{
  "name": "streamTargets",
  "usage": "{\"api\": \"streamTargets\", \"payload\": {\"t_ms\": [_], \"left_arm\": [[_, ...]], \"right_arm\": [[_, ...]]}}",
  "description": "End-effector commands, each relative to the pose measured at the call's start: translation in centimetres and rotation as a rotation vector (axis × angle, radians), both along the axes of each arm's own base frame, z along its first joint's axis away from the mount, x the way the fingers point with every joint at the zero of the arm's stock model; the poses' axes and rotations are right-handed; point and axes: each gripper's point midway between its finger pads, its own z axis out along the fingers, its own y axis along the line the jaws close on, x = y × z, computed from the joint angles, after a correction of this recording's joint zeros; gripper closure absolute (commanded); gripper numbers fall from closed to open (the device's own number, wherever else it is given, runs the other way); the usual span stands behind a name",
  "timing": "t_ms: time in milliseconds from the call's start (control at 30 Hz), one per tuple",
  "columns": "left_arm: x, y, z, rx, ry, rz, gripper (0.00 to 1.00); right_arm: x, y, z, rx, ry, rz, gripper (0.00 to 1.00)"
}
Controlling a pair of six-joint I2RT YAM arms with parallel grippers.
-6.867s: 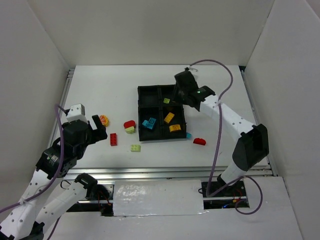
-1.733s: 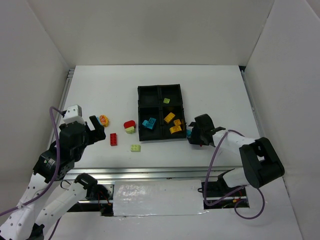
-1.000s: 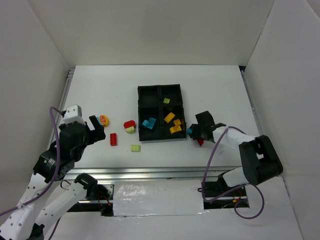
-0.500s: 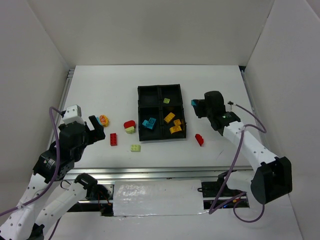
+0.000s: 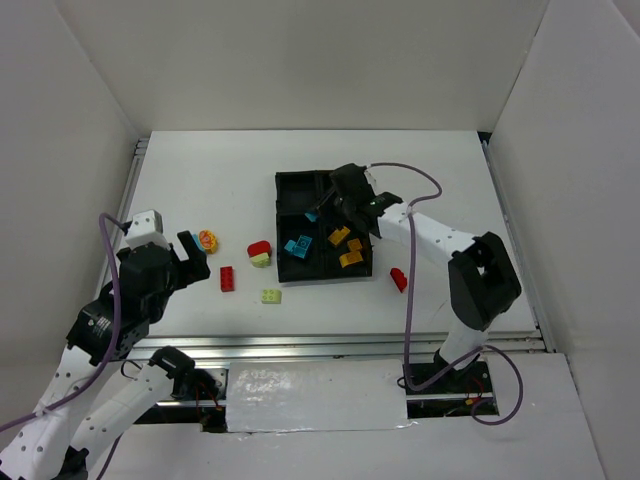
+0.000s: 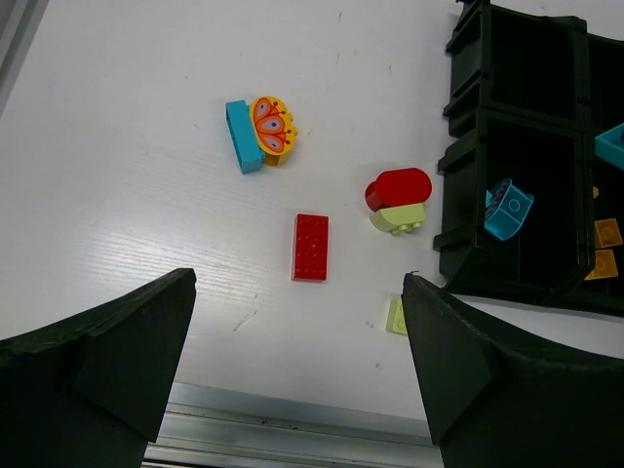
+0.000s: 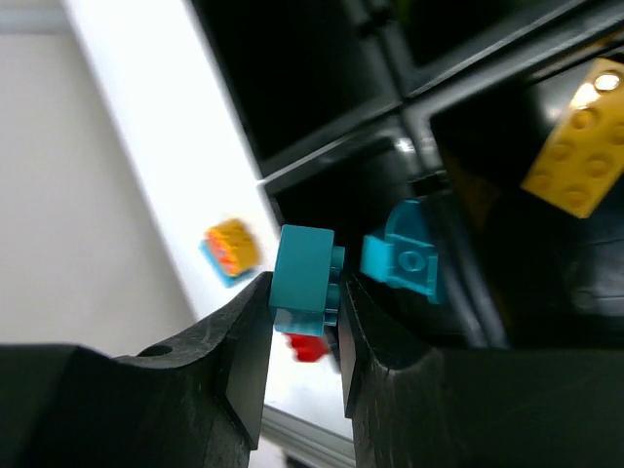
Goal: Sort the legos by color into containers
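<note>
My right gripper [image 5: 322, 208] is shut on a cyan-blue lego [image 5: 312, 215] and holds it above the left half of the black tray [image 5: 290, 180]. In the right wrist view the lego [image 7: 304, 268] sits between the fingers [image 7: 249, 336], above the near-left compartment, where another cyan lego [image 7: 405, 261] lies. The near-right compartment holds orange legos [image 5: 340, 237]. My left gripper [image 5: 197, 254] is open and empty, left of a red flat lego [image 5: 227, 278].
Loose on the table: an orange-and-cyan piece [image 6: 261, 132], a red lego on a lime one [image 6: 398, 200], a lime plate [image 5: 271, 296], and a red lego [image 5: 398, 279] right of the tray. White walls stand on three sides.
My right gripper took the cyan lego from beside the tray's near right corner, lifted it and swung left over the tray. The left arm has barely moved.
</note>
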Motion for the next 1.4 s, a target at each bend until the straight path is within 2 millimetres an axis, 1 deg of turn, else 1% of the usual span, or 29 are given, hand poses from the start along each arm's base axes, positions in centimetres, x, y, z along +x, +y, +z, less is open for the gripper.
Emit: {"api": "streamTargets", "payload": {"t_ms": [0,67,133,167,233,267,333,400,467,500,533,600,633,667,700,733,767,800,833,867,967,1000,1033,1067,1100,1200,1233,1300,1367], "left_arm": [[0.5,-0.1,-0.1,0.001,-0.004,0.008,0.01],[0.5,-0.2,-0.1,-0.001,-0.001,0.004,0.01],[0.6,-0.4,-0.2,0.004,0.006,-0.003,0.01],[0.6,-0.4,-0.2,0.003,0.006,-0.003,0.01],[0.6,-0.4,-0.2,0.005,0.008,-0.006,0.0],[0.7,-0.4,-0.3,0.006,0.009,-0.005,0.01],[0.7,-0.4,-0.2,0.004,0.007,-0.003,0.01],[0.7,-0.4,-0.3,0.005,0.01,-0.004,0.01],[0.7,-0.4,-0.3,0.005,0.009,-0.004,0.0],[0.7,-0.4,-0.3,0.006,0.01,-0.005,0.01],[0.6,-0.4,-0.3,0.007,0.011,-0.003,0.01],[0.6,-0.3,-0.3,0.006,0.011,-0.001,0.01],[0.6,-0.3,-0.2,0.003,0.004,0.0,0.01],[0.6,-0.3,-0.2,0.003,0.003,-0.003,0.0],[0.6,-0.4,-0.1,0.001,0.0,-0.006,0.01],[0.6,-0.4,-0.2,0.001,0.001,-0.008,0.01],[0.5,-0.4,-0.2,0.0,0.0,-0.008,0.01],[0.6,-0.4,-0.1,0.0,-0.002,-0.007,0.01],[0.6,-0.4,-0.1,-0.002,-0.002,-0.009,0.0],[0.6,-0.5,-0.1,-0.001,-0.002,-0.011,0.01],[0.6,-0.6,-0.1,0.0,-0.002,-0.017,0.01],[0.6,-0.6,-0.1,0.001,0.0,-0.017,0.0],[0.7,-0.6,-0.2,0.0,0.003,-0.02,0.01],[0.7,-0.6,-0.2,0.001,0.004,-0.018,0.0],[0.7,-0.6,-0.2,0.001,0.004,-0.018,0.0],[0.6,-0.6,-0.1,-0.003,-0.001,-0.018,0.01],[0.6,-0.6,-0.2,-0.002,0.0,-0.018,0.01],[0.6,-0.6,0.0,-0.006,-0.007,-0.02,0.01],[0.6,-0.7,-0.1,-0.006,-0.007,-0.026,0.01]], "right_arm": [[0.0,0.4,-0.8,-0.055,0.003,0.058,0.77],[-0.1,0.8,-1.5,-0.081,0.009,0.076,0.7],[-0.2,1.4,-1.7,-0.086,0.013,0.1,0.59],[-0.1,1.7,-2.0,-0.092,0.017,0.116,0.49],[-0.2,2.1,-2.2,-0.099,0.023,0.143,0.38],[-0.1,2.3,-2.1,-0.11,0.016,0.154,0.22],[-0.2,2.4,-1.9,-0.128,0.019,0.163,0.2],[-0.3,2.3,-1.1,-0.135,0.0,0.173,0.2],[-0.4,1.9,0.5,-0.139,-0.03,0.17,0.19],[-0.5,1.5,1.1,-0.157,-0.052,0.178,0.18],[-0.5,0.4,2.8,-0.172,-0.093,0.156,0.16],[-1.1,-1.6,3.5,-0.248,-0.133,0.175,0.09],[-1.5,-3.5,4.2,-0.274,-0.158,0.166,0.05],[-2.0,-4.8,4.1,-0.328,-0.177,0.2,0.05],[-2.7,-6.2,5.5,-0.34,-0.211,0.205,0.05],[-3.0,-8.3,4.2,-0.379,-0.183,0.201,0.03],[-3.9,-10.1,3.5,-0.428,-0.165,0.226,0.03],[-4.9,-11.6,4.6,-0.431,-0.191,0.221,0.03],[-5.4,-13.0,4.1,-0.442,-0.182,0.227,0.03],[-6.4,-15.3,2.3,-0.449,-0.135,0.232,0.03],[-8.7,-19.0,0.6,-0.449,-0.083,0.153,0.03],[-9.2,-19.8,0.7,-0.45,-0.09,0.114,0.03],[-10.1,-20.0,-1.2,-0.445,-0.059,0.111,0.04],[-10.6,-19.8,-2.0,-0.426,-0.047,0.114,0.04],[-11.6,-19.9,-3.7,-0.413,-0.003,0.117,0.05],[-12.9,-20.6,-6.8,-0.407,0.101,0.06,0.07],[-13.7,-20.9,-8.5,-0.413,0.147,0.052,0.09],[-14.7,-21.4,-10.6,-0.428,0.21,0.033,0.12],[-14.7,-21.9,-11.1,-0.451,0.213,0.02,0.12]]}}
